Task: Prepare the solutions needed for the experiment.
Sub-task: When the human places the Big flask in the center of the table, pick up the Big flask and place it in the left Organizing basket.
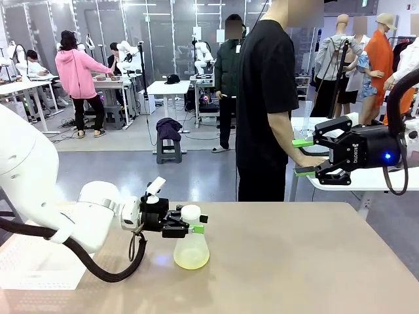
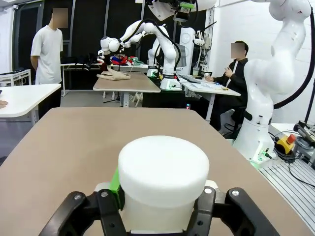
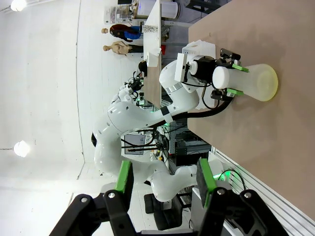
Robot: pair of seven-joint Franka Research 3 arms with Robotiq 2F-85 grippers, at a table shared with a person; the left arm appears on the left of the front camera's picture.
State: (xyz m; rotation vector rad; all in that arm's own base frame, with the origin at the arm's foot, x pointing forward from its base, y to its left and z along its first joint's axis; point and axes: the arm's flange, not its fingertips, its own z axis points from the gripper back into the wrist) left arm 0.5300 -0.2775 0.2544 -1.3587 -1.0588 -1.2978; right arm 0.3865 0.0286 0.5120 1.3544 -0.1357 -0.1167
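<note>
A: Where's the flask (image 1: 191, 241)?

B: Standing upright on the brown table (image 1: 294, 261), left of centre in the front view, toward the robot's side. Whitish, cone-shaped, with a wide white neck. A shallow layer of pale yellow liquid (image 1: 190, 260) sits in the bottom.

A: And the left claw (image 1: 190, 222)?

B: Level with the neck, arm coming in low from the left. Its fingers reach to either side of the neck, one green pad (image 1: 198, 229) showing at the front. In the left wrist view the white neck (image 2: 163, 172) fills the space between the black fingers, with a strip of green pad against its left side. Jaws look drawn in close around the neck. Whether they actually press on it or stand a hair off, I cannot tell.

A: Flask lifted?

B: No. Base is flat on the table.

A: Right claw (image 1: 303, 157)?

B: High up at the right of the front view, well apart from the flask, pointing toward the middle. Fingers spread, green pads apart, nothing between them. Its own wrist view confirms it: the right claw (image 3: 165, 179) has two green pads with a clear gap and nothing held. That view looks across at the flask (image 3: 248, 82) and the other arm.

A: Anyone at the table?

B: A person (image 1: 265, 104) in a black shirt stands at the far side, right of centre, one hand (image 1: 313, 161) low near the right claw's fingers.
</note>
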